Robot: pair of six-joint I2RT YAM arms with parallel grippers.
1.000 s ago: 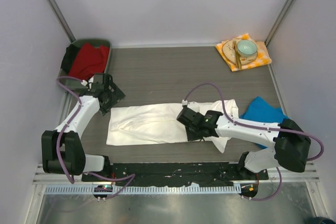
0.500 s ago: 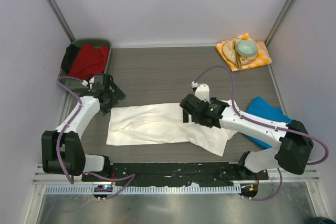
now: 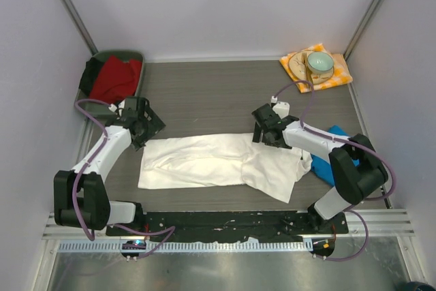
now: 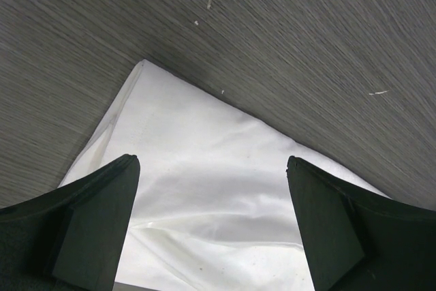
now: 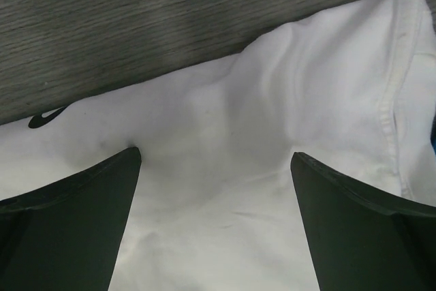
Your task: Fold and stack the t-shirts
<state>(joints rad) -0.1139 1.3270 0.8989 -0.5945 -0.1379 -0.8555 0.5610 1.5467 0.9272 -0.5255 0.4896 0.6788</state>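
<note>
A white t-shirt (image 3: 204, 161) lies flat across the middle of the table, plain side up, with a loose flap at its near right. My left gripper (image 3: 146, 127) hovers open over its far left corner (image 4: 170, 120), nothing between the fingers (image 4: 95, 216). At the shirt's far right edge my right gripper (image 3: 267, 131) also stands open above the cloth (image 5: 225, 120), a sleeve hem (image 5: 394, 100) to its right. The blue t-shirt (image 3: 338, 142) lies crumpled at the right, partly hidden under the right arm.
A dark green bin (image 3: 102, 59) holding red cloth (image 3: 116, 76) stands at the back left corner. At the back right an orange checked napkin (image 3: 340, 76) carries a plate and a teal cup (image 3: 320, 63). Grey walls close in on three sides.
My right gripper opened, let go of the white shirt and moved back and to the right, to the shirt's far right edge. The left arm stayed put.
</note>
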